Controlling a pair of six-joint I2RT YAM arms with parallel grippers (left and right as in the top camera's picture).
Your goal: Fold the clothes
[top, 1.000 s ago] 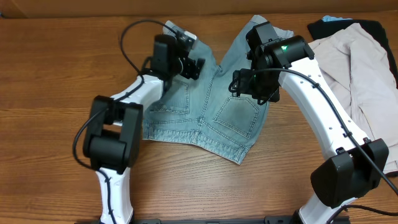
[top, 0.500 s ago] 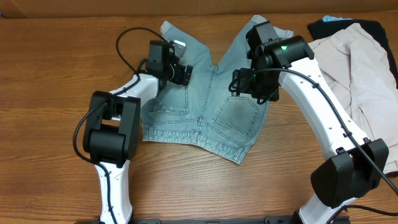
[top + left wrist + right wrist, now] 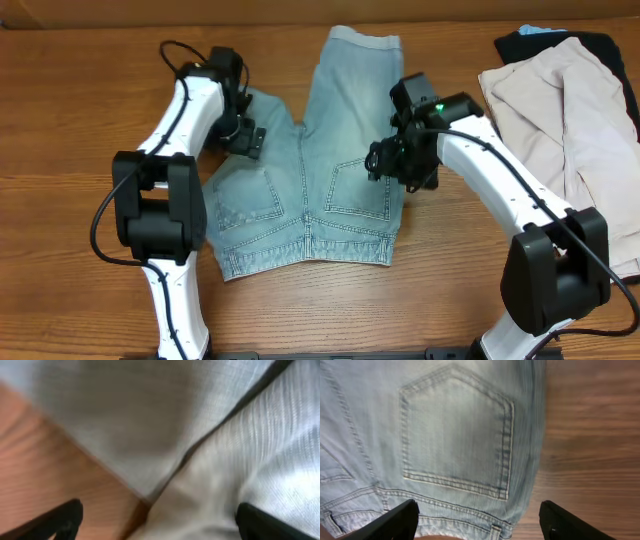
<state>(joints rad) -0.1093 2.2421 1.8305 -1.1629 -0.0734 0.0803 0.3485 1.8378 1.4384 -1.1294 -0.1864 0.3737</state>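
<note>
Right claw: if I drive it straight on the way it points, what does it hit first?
The right claw faces the denim shorts; it would first meet the stitched back pocket framed between its open fingers. Depth is unclear, but nothing shows in between.

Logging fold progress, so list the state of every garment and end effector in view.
Light-blue faded denim shorts: spread flat, back pockets up, not yet folded.
Beige trouser-like garment: loosely heaped, unfolded.
Black garment: mostly hidden under the beige one.
Left end effector: open, above the shorts' edge.
Right end effector: open, above a back pocket.
</note>
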